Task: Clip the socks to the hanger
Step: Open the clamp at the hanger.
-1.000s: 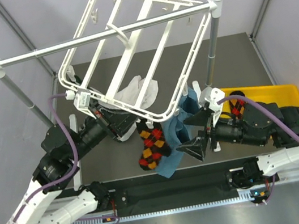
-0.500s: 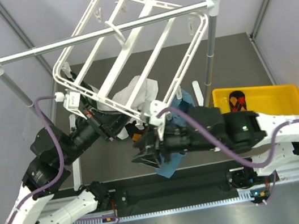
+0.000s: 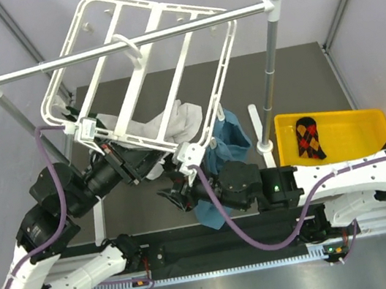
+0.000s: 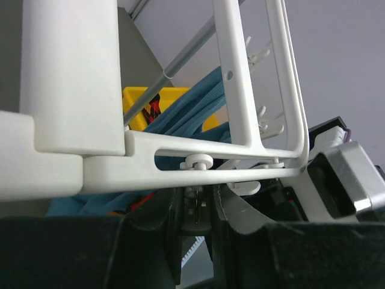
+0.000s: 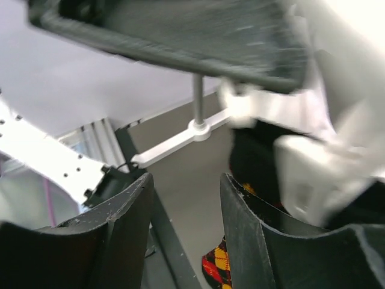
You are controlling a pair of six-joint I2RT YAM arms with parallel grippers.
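Observation:
The white hanger (image 3: 146, 132) hangs tilted from the rail, and its near bar fills the left wrist view (image 4: 69, 78). My left gripper (image 3: 126, 164) sits under that near bar, shut on one small dangling clip (image 4: 195, 211). One argyle sock (image 3: 308, 138) lies in the yellow bin. The other sock (image 5: 219, 271) shows in both wrist views, hanging just beyond the right finger. My right gripper (image 3: 173, 192) is low under the hanger's near corner, open (image 5: 183, 205) with nothing between its fingers.
A silver rail (image 3: 131, 42) on two posts crosses above the table, with a post foot (image 3: 264, 149) beside the yellow bin (image 3: 337, 117). A teal cloth (image 3: 228, 142) and a white cloth (image 3: 178, 121) hang below the hanger.
My right arm has swung left from beside the bin to under the hanger's near corner, and its jaws have narrowed. The hanger and my left gripper have shifted left together.

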